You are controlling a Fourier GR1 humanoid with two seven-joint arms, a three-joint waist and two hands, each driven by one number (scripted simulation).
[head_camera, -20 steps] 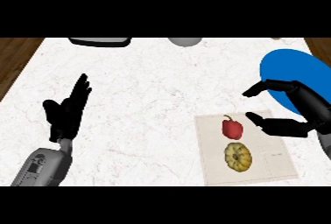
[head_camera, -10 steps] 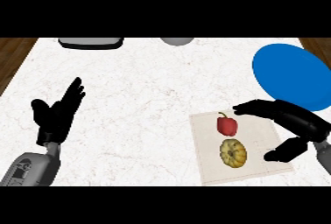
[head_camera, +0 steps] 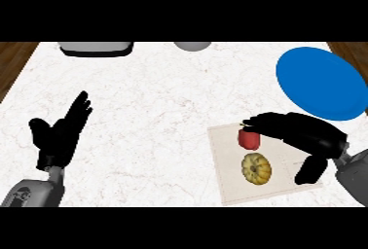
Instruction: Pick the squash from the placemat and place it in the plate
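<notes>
Right hand (head_camera: 302, 133) now lower over red pepper, fingers open, nothing held.

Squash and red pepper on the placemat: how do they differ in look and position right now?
The squash is yellow, round and ribbed; the red pepper is red, smooth and narrower. The squash lies nearer the robot; the pepper lies farther, toward the blue plate. The right hand has fingers reaching over the pepper's top, while the squash lies uncovered between fingers and thumb. Both rest on the placemat, apart from each other.
</notes>
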